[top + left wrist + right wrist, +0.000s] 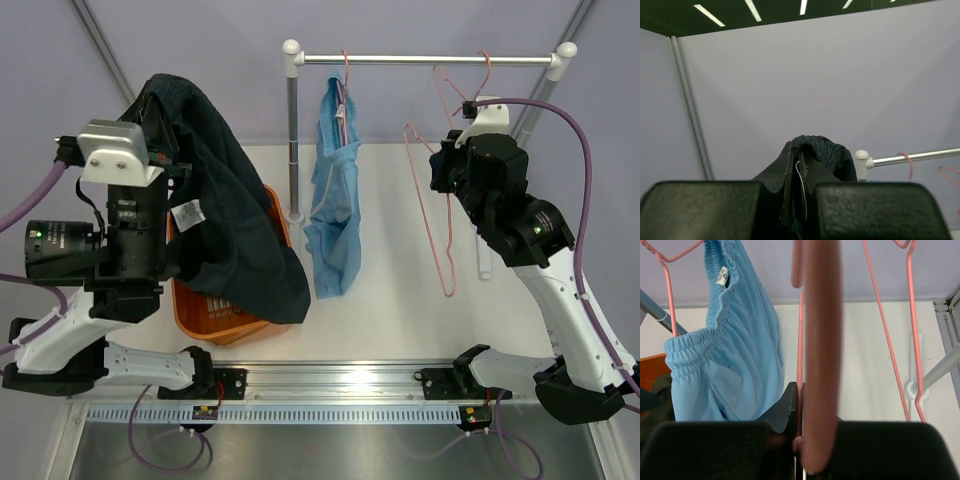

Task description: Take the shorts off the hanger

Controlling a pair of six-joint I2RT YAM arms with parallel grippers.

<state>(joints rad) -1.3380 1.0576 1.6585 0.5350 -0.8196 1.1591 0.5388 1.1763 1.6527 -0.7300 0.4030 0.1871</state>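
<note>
**SHORTS AND HANGERS: TWO PAIRS, TWO HANGERS IN VIEW**

1. Light blue cloth shorts (335,200): gathered elastic waist with a white label inside. Hung by the waist on a pink wire hanger (345,70), which is hooked over the metal rail. The legs hang straight down.
2. Dark navy cloth shorts (225,220): white label showing, off any hanger. Bunched at the top and pinched in the left gripper (796,155). Loose folds drape over the orange basket.
3. Second pink wire hanger (425,215): bare and tilted, below the rail's right end.
</note>
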